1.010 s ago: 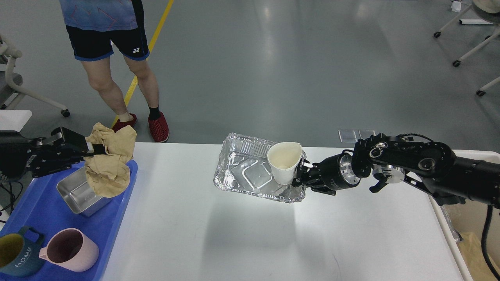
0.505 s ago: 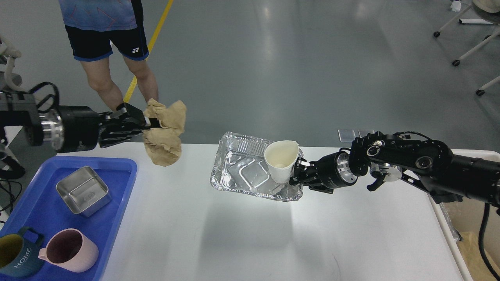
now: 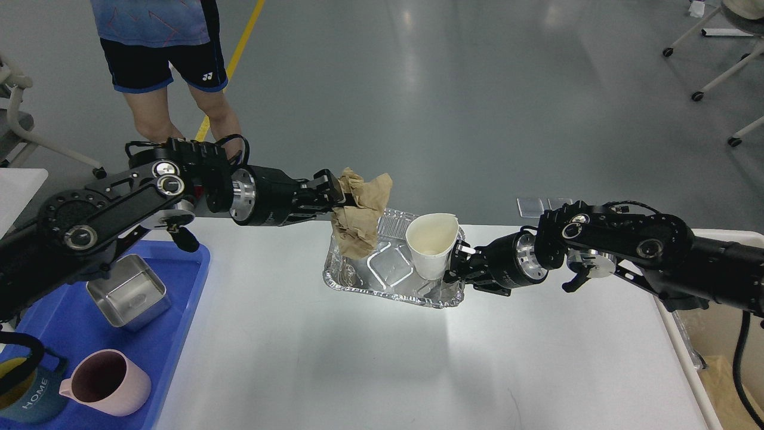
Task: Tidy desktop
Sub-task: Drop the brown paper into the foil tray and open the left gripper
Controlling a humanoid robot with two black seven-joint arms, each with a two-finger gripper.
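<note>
Left gripper (image 3: pixel 339 200) clamps brown paper (image 3: pixel 360 212) | right gripper (image 3: pixel 458 263) clamps paper cup (image 3: pixel 431 245) | mug (image 3: pixel 27 397) reads "HOME"

A lab or test hall is suggested by the polished grey floor (image 3: pixel 477 89), a yellow floor line (image 3: pixel 236 60), wheeled chair bases (image 3: pixel 716 65) and a white tabletop (image 3: pixel 358 370).

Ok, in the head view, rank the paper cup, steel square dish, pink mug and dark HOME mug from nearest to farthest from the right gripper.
1. paper cup, held in the right gripper, over the foil tray.
2. steel square dish, far left on the blue tray.
3. pink mug, nearer the tray's front.
4. HOME mug, at the left edge.
</note>
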